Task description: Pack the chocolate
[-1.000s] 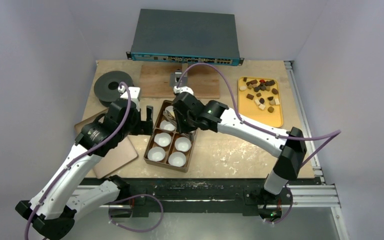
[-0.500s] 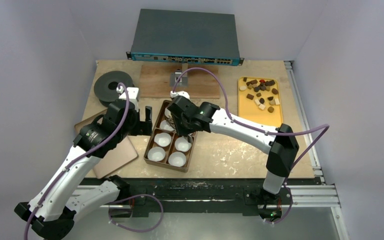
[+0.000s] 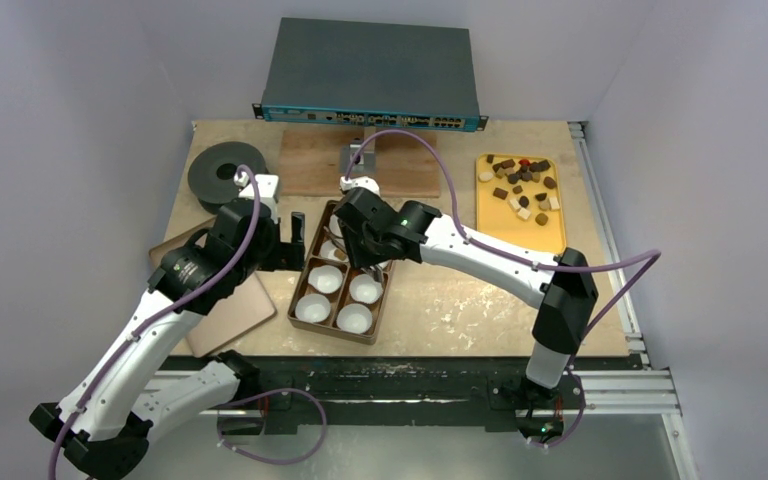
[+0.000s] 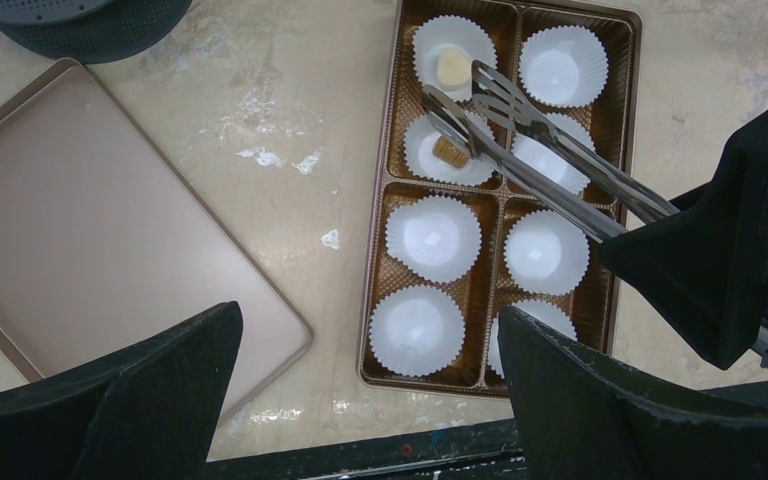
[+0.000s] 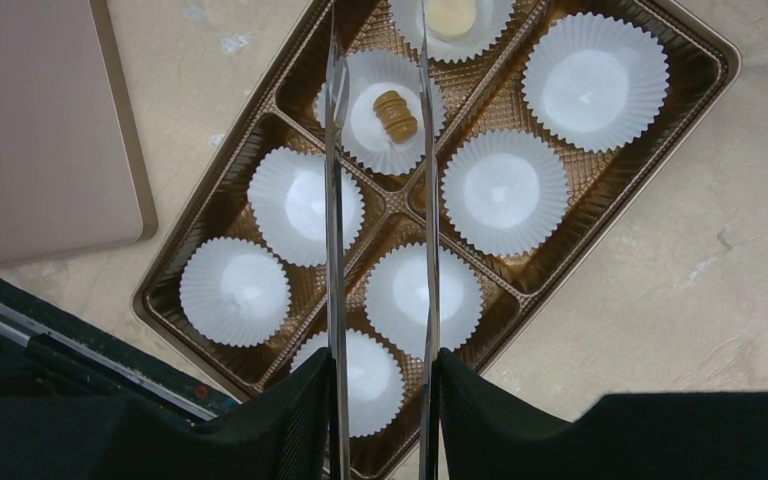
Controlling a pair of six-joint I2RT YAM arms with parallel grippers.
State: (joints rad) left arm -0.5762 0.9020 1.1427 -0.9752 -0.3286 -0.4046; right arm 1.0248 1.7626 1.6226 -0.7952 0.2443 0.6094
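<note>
Your right claw (image 5: 382, 395) grips tongs (image 5: 335, 200) whose tips stand parted, seemingly to release the tan chocolate (image 5: 395, 115) into its cup (image 5: 390, 155); your left claw (image 4: 370, 340) gapes open.

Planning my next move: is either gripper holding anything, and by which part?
The right gripper grips metal tongs by their handle end; their tips stand apart with nothing between them. The left gripper is open and empty.
</note>
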